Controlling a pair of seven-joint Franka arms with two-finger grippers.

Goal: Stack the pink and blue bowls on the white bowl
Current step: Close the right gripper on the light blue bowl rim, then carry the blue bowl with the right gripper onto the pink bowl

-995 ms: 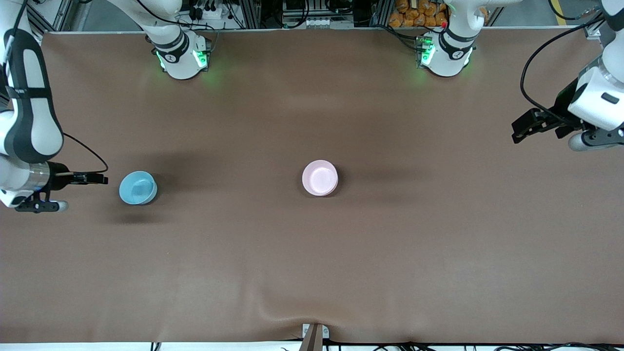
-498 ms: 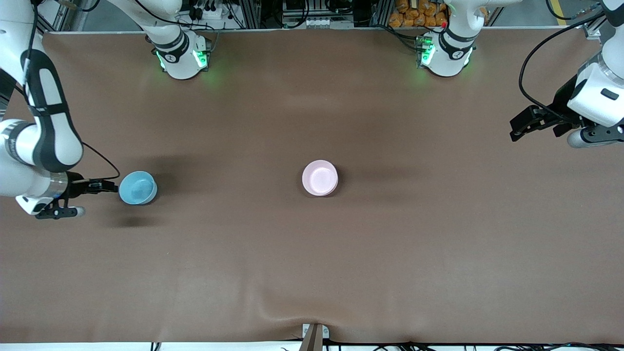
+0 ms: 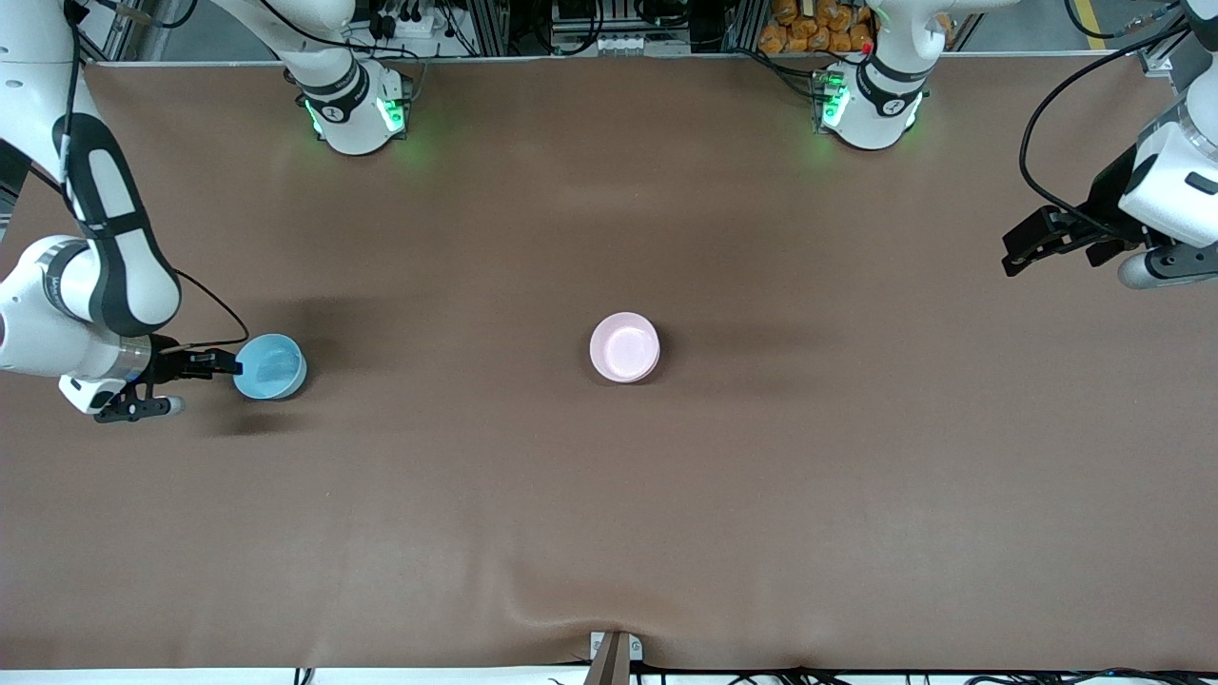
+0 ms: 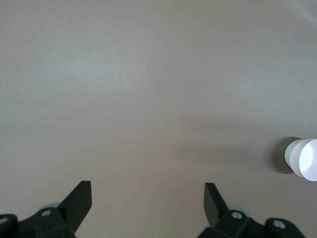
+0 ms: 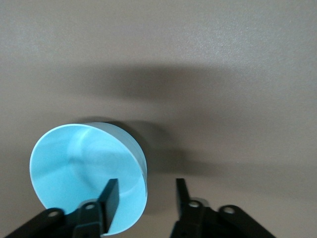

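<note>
The light blue bowl [image 3: 271, 366] stands upright on the brown table near the right arm's end. My right gripper [image 3: 231, 362] is open at its rim. In the right wrist view one finger [image 5: 111, 197] is inside the blue bowl [image 5: 84, 168] and the other [image 5: 181, 194] is outside, with the bowl's wall between them; the right gripper [image 5: 146, 196] is not closed on it. The pink bowl [image 3: 624, 347] stands mid-table. In the left wrist view the pink inside [image 4: 310, 159] sits in a whitish outer wall [image 4: 292, 154], which looks like the white bowl. My left gripper [image 3: 1011, 252] [image 4: 147, 193] waits, open and empty, over the table's left-arm end.
The brown cloth [image 3: 609, 514] covers the whole table, with a wrinkle at the edge nearest the front camera [image 3: 571, 609]. The two arm bases [image 3: 352, 105] [image 3: 871, 100] stand along the table's edge farthest from the front camera.
My right gripper has moved toward the blue bowl and now straddles its rim. My left gripper has shifted only slightly. Neither bowl has moved.
</note>
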